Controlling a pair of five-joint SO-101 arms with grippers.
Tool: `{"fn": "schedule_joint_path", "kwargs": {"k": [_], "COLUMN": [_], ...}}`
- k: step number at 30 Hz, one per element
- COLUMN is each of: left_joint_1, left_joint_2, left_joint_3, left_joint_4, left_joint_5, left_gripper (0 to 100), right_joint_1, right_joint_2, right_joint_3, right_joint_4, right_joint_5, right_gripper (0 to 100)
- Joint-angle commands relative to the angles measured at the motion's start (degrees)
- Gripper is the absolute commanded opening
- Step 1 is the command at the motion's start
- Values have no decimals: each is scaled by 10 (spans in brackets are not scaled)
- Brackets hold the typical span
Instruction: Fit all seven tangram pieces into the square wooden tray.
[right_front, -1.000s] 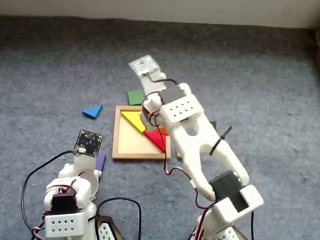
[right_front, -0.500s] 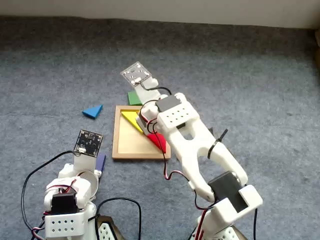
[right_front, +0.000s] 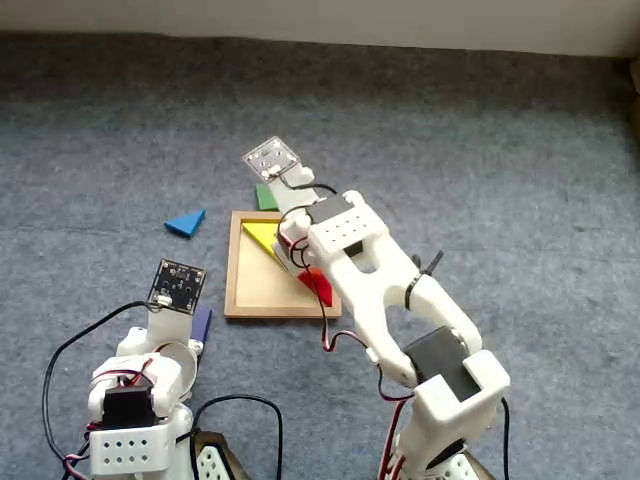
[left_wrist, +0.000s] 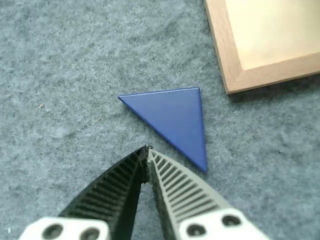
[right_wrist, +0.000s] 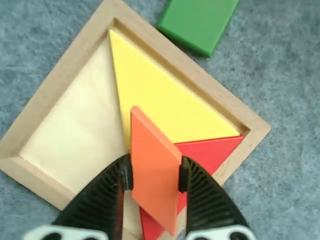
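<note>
Over the wooden tray (right_wrist: 62, 75), right hand (right_wrist: 152, 176) grips orange piece (right_wrist: 151, 145).

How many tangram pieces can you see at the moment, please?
6. The yellow and red lie in the tray; orange is in the right gripper over it; green, light blue and dark blue lie on the carpet outside. A seventh may be hidden by the arm.

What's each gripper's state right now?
Left gripper: closed, empty, by the dark blue triangle.
Right gripper: closed on the orange piece, over the wooden tray.
</note>
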Motion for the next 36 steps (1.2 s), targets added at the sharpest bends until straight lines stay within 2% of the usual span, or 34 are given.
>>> {"fn": "schedule_joint_path", "kwargs": {"k": [1, 3, 15, 26, 34, 36], "left_joint_1": [-2, -2, -2, -2, -2, -2], "left_joint_2": [-15, -15, -15, -15, -15, -15], "left_joint_3": [11, 11, 11, 11, 11, 11], "left_joint_4": [3, 3, 3, 3, 3, 3], "left_joint_5": [2, 2, 2, 2, 2, 2], "left_gripper": [6, 6, 6, 6, 6, 6], "right_joint_1": [-8, -8, -15, -98, -101, -101], "right_joint_2": [-21, -21, -21, -4, 54, 53], "right_joint_3": [-2, -1, 0, -4, -24, -30], "right_joint_4": [16, 14, 15, -15, -69, -68], "right_joint_5": [4, 4, 2, -208, -229, -229], "right_gripper": [104, 136, 134, 134, 141, 176]}}
